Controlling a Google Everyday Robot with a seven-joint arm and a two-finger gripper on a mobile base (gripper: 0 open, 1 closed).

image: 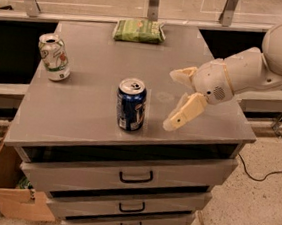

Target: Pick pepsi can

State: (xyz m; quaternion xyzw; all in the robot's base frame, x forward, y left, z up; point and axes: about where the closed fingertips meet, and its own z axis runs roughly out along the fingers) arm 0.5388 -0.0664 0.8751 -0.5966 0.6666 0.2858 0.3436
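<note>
The pepsi can (131,105), dark blue with a silver top and white markings, stands upright near the front middle of the grey cabinet top (95,64). My gripper (175,100) comes in from the right on a cream-white arm and hangs just right of the can, a short gap away. Its two cream fingers are spread apart, one up near the back (182,76) and one low toward the front (183,114). Nothing is between them.
A white-and-green can (54,57) stands upright at the left of the top. A green snack bag (139,30) lies at the back middle. The cabinet has three drawers (134,176) below. A cardboard box (7,191) sits on the floor at the left.
</note>
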